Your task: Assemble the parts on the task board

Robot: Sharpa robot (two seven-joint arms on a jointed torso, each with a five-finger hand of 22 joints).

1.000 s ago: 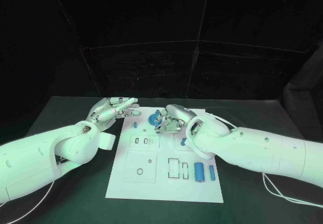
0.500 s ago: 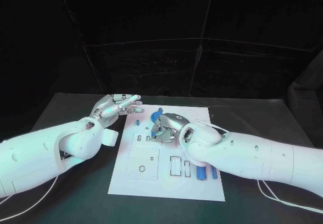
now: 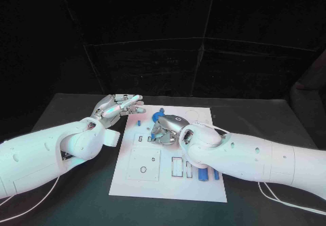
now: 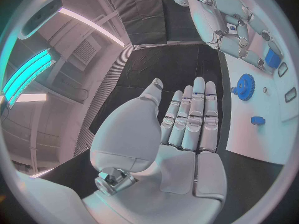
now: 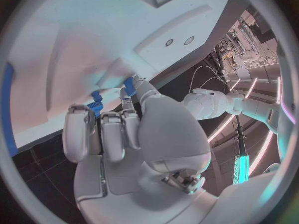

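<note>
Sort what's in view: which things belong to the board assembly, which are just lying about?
Job:
- task board
- blue gear on the board
- small blue part on the board
- blue cylinder at the board's near end
- right hand, over the board, a blue part at its fingers
- left hand, holding nothing, beside the board

Lying about:
- black table
- white cables on it

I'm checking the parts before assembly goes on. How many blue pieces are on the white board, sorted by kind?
Blue gear: 1
Small blue peg: 1
Blue cylinder: 1
Slim blue bar, partly hidden by the arm: 1
Blue piece at the right hand, kind unclear: 1
Total: 5
</note>
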